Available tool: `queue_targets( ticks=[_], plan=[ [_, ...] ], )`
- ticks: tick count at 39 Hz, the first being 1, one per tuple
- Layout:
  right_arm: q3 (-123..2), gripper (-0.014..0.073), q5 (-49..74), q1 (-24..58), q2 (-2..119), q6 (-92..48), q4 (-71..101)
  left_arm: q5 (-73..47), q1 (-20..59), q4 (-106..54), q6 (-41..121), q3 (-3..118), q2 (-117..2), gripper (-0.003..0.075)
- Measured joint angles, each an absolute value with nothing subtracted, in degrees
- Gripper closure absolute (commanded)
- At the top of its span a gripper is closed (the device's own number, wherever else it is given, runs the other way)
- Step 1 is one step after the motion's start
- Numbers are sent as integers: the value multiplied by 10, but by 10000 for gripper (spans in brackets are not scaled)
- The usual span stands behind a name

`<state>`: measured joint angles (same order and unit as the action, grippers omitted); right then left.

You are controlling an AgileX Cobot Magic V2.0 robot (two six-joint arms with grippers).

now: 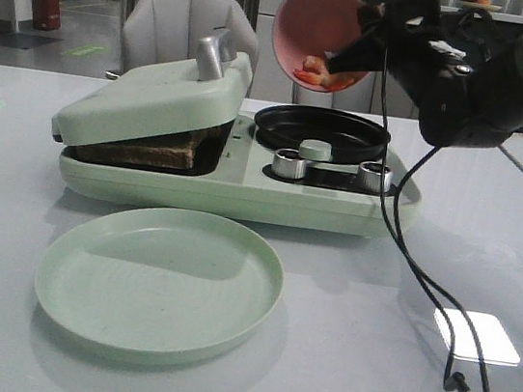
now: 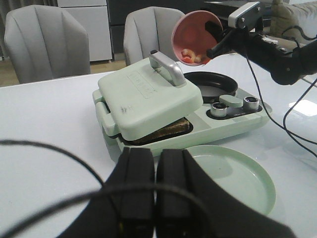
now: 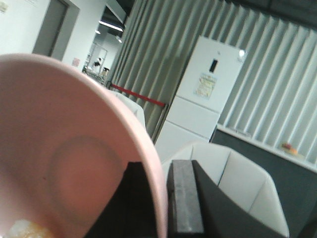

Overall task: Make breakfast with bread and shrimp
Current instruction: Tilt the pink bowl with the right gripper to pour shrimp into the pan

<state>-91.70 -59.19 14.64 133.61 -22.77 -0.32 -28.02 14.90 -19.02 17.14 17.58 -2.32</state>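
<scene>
My right gripper (image 1: 364, 20) is shut on the rim of a pink bowl (image 1: 315, 23), tipped steeply above the black round pan (image 1: 321, 129) of the pale green breakfast maker (image 1: 233, 192). Shrimp (image 1: 318, 72) lie at the bowl's low edge, still inside it; they also show as shrimp (image 2: 190, 55) in the left wrist view. Bread (image 1: 146, 151) sits under the nearly closed sandwich lid (image 1: 153, 103), its dark crust showing in the gap. My left gripper (image 2: 154, 168) is shut and empty, over the table in front of the machine.
A pale green plate (image 1: 160, 279) lies on the table before the machine. Two metal knobs (image 1: 290, 164) sit on its front right. A black cable (image 1: 425, 278) trails from the right arm across the table. Grey chairs (image 1: 189, 30) stand behind.
</scene>
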Motion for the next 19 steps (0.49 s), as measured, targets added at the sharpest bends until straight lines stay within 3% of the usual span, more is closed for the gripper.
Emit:
queue_targets(
  ticks=[19],
  plan=[
    [-916, 454, -645, 146, 1340, -398, -91, -280, 149, -190, 171, 176, -23, 609]
  ],
)
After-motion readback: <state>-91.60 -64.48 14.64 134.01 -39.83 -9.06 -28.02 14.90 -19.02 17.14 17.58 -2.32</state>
